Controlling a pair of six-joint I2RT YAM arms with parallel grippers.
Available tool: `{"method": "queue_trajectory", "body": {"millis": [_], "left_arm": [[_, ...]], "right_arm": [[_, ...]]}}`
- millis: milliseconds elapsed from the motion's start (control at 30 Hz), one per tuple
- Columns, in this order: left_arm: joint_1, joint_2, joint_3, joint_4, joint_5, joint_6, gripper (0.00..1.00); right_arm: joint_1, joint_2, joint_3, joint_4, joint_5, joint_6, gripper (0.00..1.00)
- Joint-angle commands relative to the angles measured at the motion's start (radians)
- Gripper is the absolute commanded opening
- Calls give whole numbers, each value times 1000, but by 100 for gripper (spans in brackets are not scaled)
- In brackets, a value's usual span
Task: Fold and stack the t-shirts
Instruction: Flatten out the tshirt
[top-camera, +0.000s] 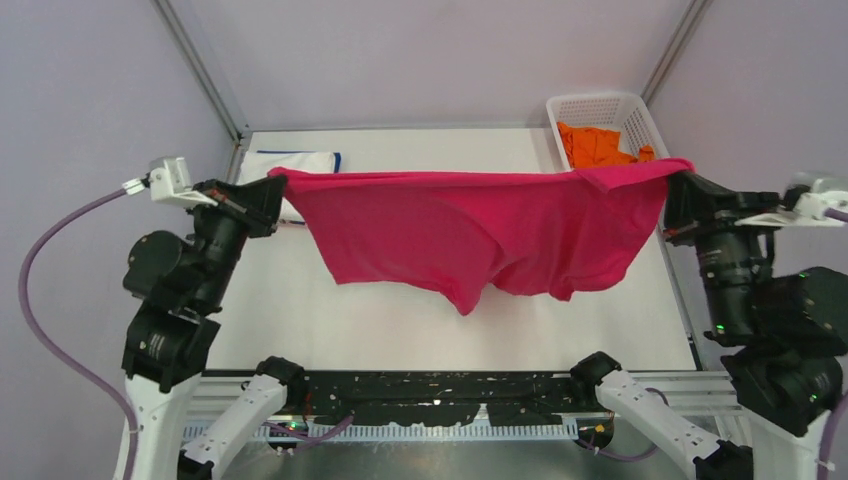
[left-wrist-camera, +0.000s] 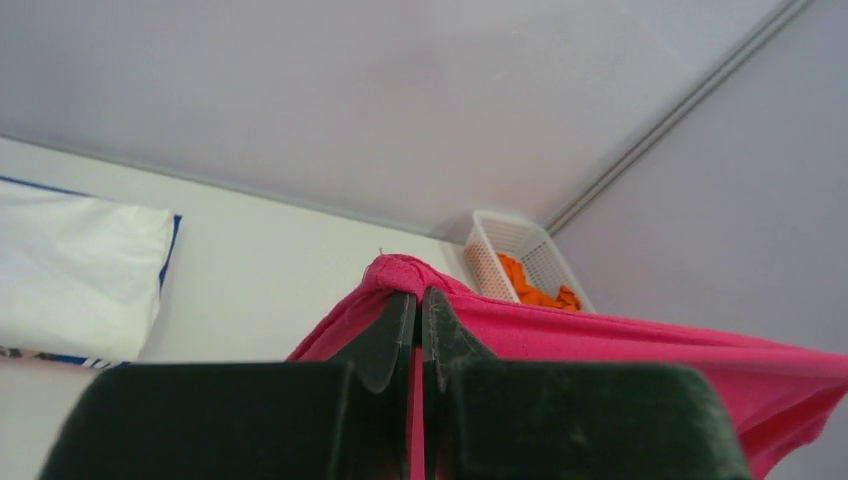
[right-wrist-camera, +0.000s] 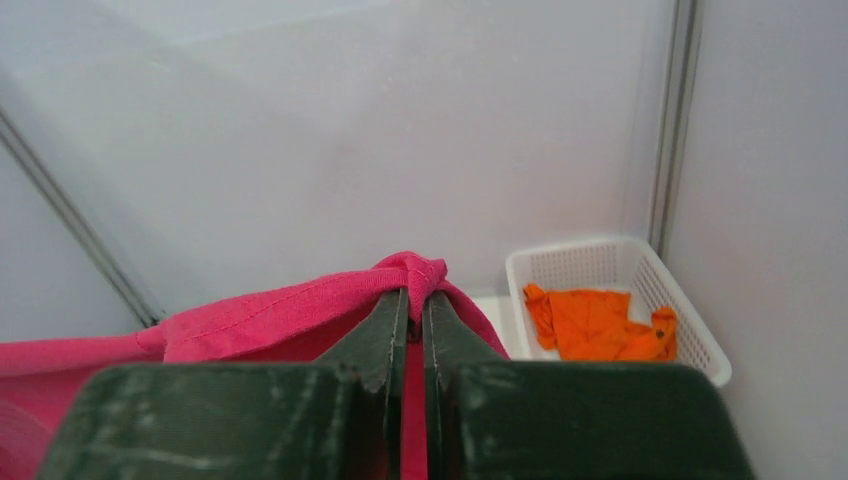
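Spreading step, by my reckoning: my left fingers (left-wrist-camera: 418, 303) and right fingers (right-wrist-camera: 415, 300) are each pinched shut on a bunched end of the magenta t-shirt (top-camera: 470, 230), which hangs stretched between them above the desk (top-camera: 400, 330). The next move calls for lowering both ends evenly, laying it flat for folding.

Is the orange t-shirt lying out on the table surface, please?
No, the orange t-shirt sits inside the white basket in the far right corner.

Left arm (top-camera: 185, 270) and right arm (top-camera: 745, 275) reach wide apart, left fingers (left-wrist-camera: 385, 345) and right fingers (right-wrist-camera: 380, 335) pinched closed.
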Motion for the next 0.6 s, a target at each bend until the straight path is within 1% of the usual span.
{"method": "queue_trajectory", "body": {"millis": [0,133,167,300,367,467,567], "left_arm": [[6,-91,81,29,11,45,0],[6,-150,152,6,42,57,0],[5,-159,172,-6,52,62,0],[6,-176,257,-41,102,72,0],[6,-169,294,-61,126,73,0],[6,-163,334,-79,178,67,0],[6,-166,352,-81,190,66,0]], "right_arm": [[-6,-13,168,-33,-84,-94,5],[-6,-17,304,-109,-241,-100,5],[-6,-16,348,-122,-315,-100,5],[-6,-9,462,-195,-433,-92,5],[-6,-1,511,-233,-456,-82,5],[-7,0,568,-242,-489,-72,5],[-13,15,613,-259,-494,-65,5]]}}
